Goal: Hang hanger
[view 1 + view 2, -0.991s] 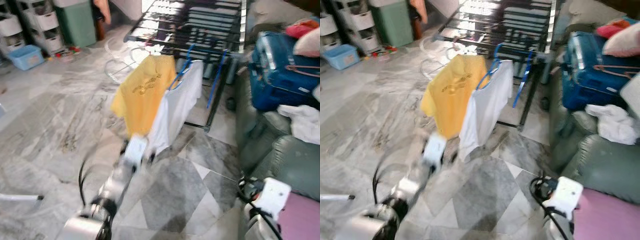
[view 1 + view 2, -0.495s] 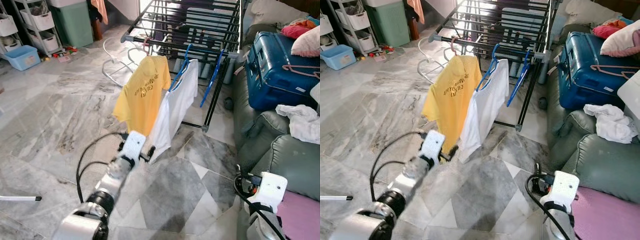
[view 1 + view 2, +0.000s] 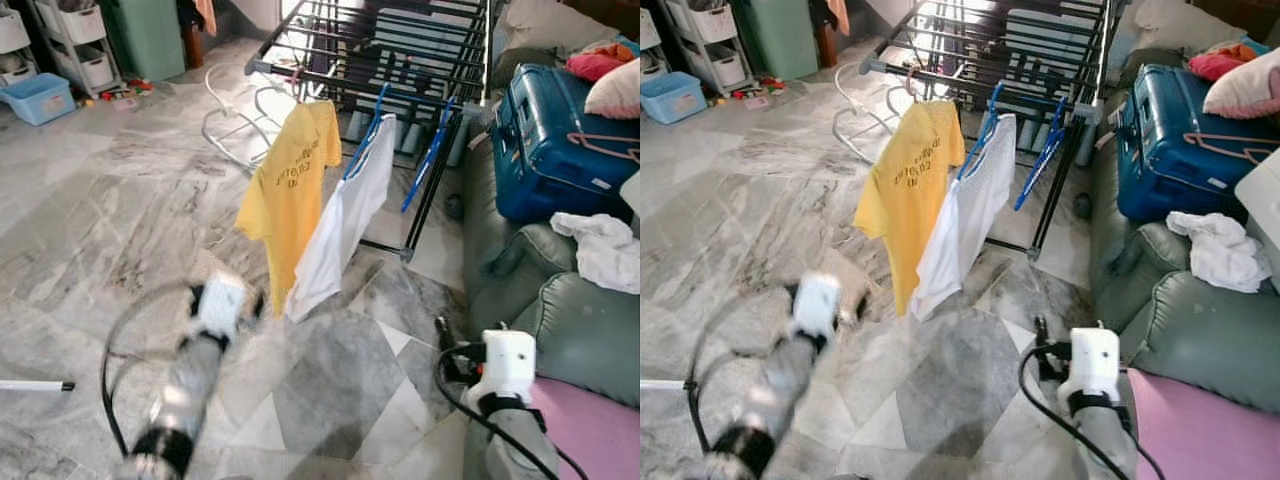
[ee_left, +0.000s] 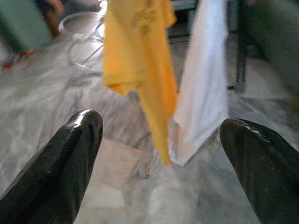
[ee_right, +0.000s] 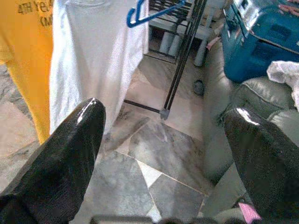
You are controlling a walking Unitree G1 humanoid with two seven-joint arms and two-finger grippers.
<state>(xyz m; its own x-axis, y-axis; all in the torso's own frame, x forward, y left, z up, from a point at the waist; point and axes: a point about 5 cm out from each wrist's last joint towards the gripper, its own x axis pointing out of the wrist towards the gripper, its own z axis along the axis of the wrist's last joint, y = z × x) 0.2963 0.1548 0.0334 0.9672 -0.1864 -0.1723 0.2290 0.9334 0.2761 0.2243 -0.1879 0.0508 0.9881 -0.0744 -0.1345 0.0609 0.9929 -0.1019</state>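
A black drying rack (image 3: 400, 60) stands ahead. On its front bar hang a yellow T-shirt (image 3: 290, 185) on a pink hanger and a white shirt (image 3: 345, 220) on a blue hanger (image 3: 365, 135). An empty blue hanger (image 3: 428, 155) hangs to their right. My left gripper (image 4: 161, 126) is open and empty, low before the two shirts; its arm (image 3: 200, 350) is blurred. My right gripper (image 5: 163, 116) is open and empty too, raised near the sofa and facing the rack's right leg and the white shirt (image 5: 93, 60).
A blue suitcase (image 3: 555, 140) with a pink hanger (image 3: 600, 145) on it lies on the grey-green sofa (image 3: 560, 300), beside white cloth (image 3: 600, 245). A white tubular frame stands on the marble floor by the rack. Storage drawers and a blue bin (image 3: 40, 95) stand far left.
My left arm has swung back and to the left, away from the shirts, and is blurred. My right arm has risen and moved inward. The camera has shifted a little.
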